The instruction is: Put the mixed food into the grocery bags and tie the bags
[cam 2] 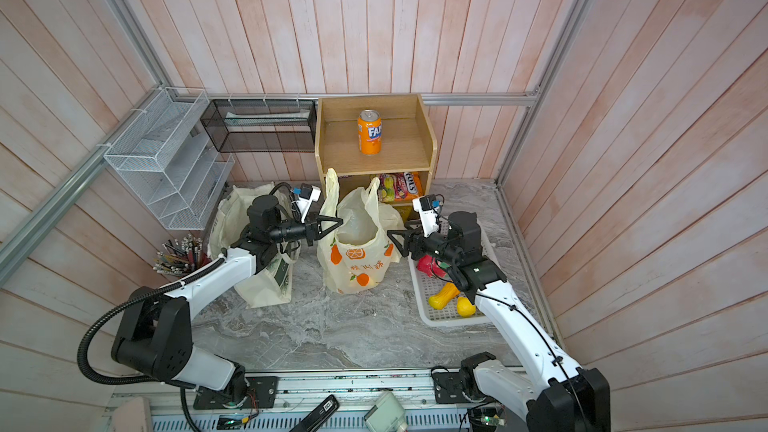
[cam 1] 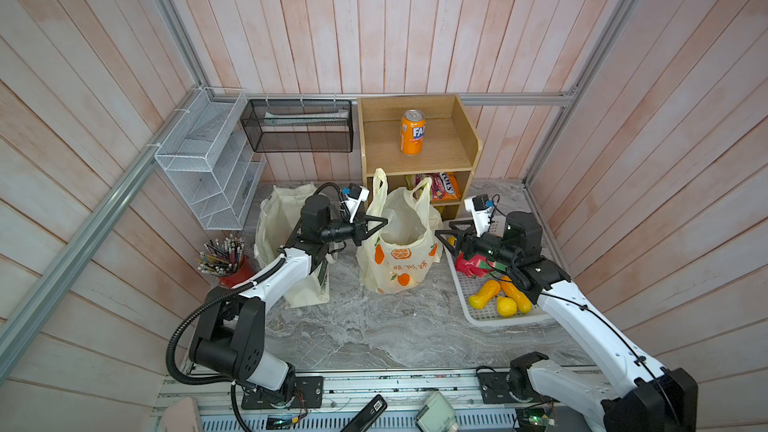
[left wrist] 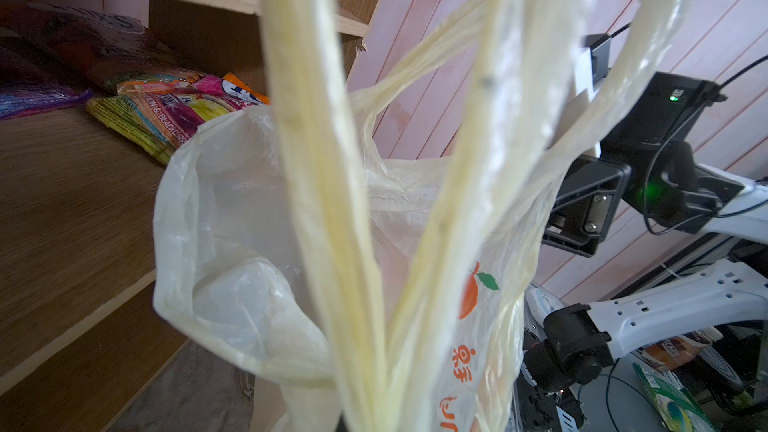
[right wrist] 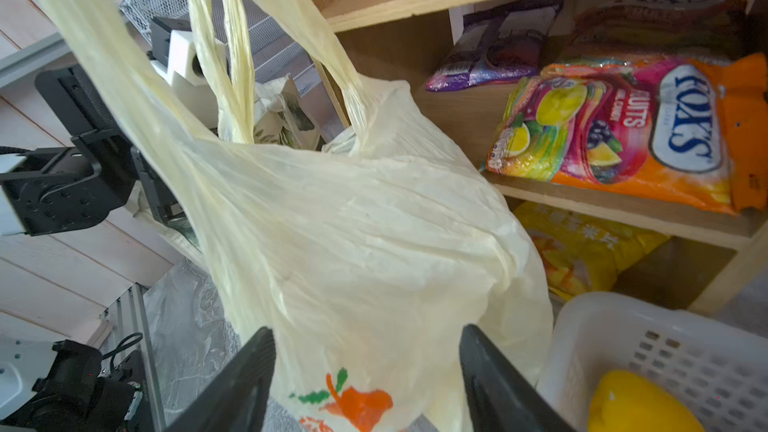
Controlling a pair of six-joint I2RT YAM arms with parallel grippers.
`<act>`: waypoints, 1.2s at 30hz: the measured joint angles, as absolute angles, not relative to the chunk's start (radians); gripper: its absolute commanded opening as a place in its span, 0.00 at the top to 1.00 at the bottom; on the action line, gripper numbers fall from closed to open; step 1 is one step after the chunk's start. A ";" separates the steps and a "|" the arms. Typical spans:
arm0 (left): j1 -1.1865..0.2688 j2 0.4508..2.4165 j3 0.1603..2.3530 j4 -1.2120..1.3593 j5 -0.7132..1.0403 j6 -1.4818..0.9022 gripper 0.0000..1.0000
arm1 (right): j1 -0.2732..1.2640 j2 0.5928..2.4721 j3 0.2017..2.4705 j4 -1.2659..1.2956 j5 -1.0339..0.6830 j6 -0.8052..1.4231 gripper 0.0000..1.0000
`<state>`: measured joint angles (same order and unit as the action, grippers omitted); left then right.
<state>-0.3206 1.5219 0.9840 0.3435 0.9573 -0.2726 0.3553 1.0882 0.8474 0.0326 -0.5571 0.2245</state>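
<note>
Grey marbled worktop (cam 1: 374, 326) runs between pink panelled walls, and the plastic carrier bag (cam 1: 397, 251) stands open in the middle of it. The left arm reaches in with its forearm level. The left gripper (cam 1: 381, 222) is pinched together on the bag's rim at the foot of a handle, and the left wrist view shows the handle strands running straight down into it. The right arm comes in level from the bag's opposite side. The right gripper (cam 1: 444, 229) has its jaws apart with the bag's side wall between them; I cannot tell if they touch it. The toy fruits (cam 1: 484, 295) lie in the white basket (cam 1: 498, 320) beside the bag, under the right arm. The cloth tote (cam 1: 282, 234) stands on the bag's other side, behind the left arm.
</note>
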 measured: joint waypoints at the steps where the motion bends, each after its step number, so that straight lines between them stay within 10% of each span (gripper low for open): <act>1: -0.321 1.525 0.986 0.343 0.962 -0.273 1.00 | 0.365 1.109 0.853 0.046 -0.560 0.219 0.30; 17: -0.321 1.562 1.010 0.302 1.013 -0.253 1.00 | 0.414 1.502 1.135 0.167 -0.473 0.154 0.29; 26: -0.320 1.567 1.025 0.284 1.026 -0.251 1.00 | 0.414 1.565 1.161 0.183 -0.530 0.134 0.97; 36: -0.312 1.555 1.007 0.357 1.018 -0.332 1.00 | 0.415 1.346 0.978 0.211 -0.531 0.202 1.00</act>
<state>-0.3122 1.5555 1.0069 0.3569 1.0180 -0.3317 0.4152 1.3464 0.9775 0.2108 -0.5312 0.2020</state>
